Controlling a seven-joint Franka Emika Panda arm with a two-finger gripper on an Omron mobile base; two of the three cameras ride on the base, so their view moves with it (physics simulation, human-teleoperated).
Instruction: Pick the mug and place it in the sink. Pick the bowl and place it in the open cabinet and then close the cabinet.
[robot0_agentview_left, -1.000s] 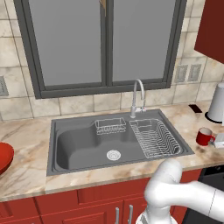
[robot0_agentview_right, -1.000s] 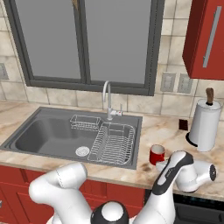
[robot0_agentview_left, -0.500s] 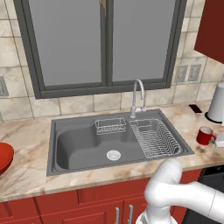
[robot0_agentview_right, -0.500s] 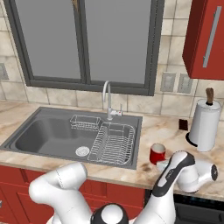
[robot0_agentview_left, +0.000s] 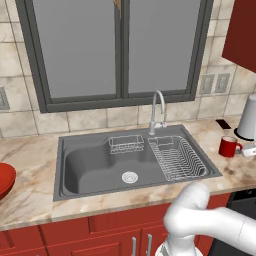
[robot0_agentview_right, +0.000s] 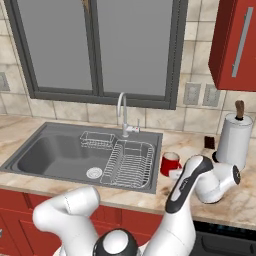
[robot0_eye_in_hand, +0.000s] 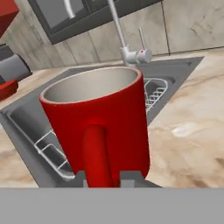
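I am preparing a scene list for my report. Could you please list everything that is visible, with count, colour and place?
mug: 1, red, held above the counter right of the sink
sink: 1, grey, set in the counter under the window
dish rack: 1, wire, in the sink's right part
faucet: 1, silver, behind the sink
bowl: 1, red, far left on the counter
cabinet: 1, red, upper right wall
paper towel roll: 1, white, right counter
gripper: 1, dark tips, shut on the mug's handle

one mug (robot0_agentview_left: 229, 146), one bowl (robot0_agentview_left: 4, 179), one sink (robot0_agentview_left: 90, 167) with one faucet (robot0_agentview_left: 158, 111), two wire racks (robot0_agentview_left: 177, 157), one paper towel roll (robot0_agentview_right: 233, 140), one cabinet (robot0_agentview_right: 237, 42).
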